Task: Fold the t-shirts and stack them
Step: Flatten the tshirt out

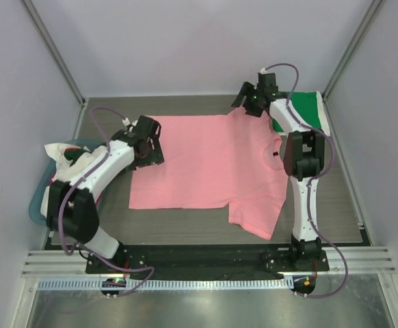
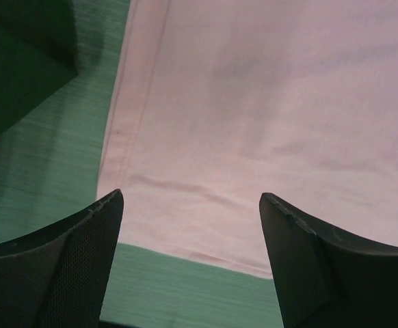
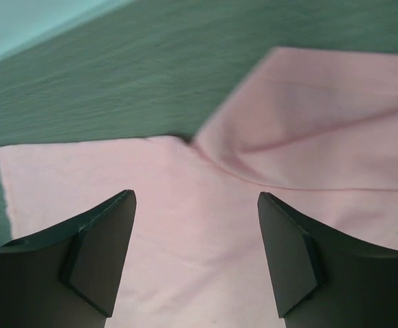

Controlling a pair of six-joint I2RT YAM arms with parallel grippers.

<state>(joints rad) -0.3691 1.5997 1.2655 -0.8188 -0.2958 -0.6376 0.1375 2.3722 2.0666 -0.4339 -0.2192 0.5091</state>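
The salmon-pink t-shirt (image 1: 206,160) lay flat mid-desk (image 1: 185,229), its long axis left to right, neck toward the right arm. The left fingers (image 2: 69,273) stood spread, empty, over a hem corner. The right fingers (image 3: 96,260) were likewise released above the far sleeve's armpit. Bare desk bordered the far edge, and a green t-shirt (image 1: 307,109) lay just right.
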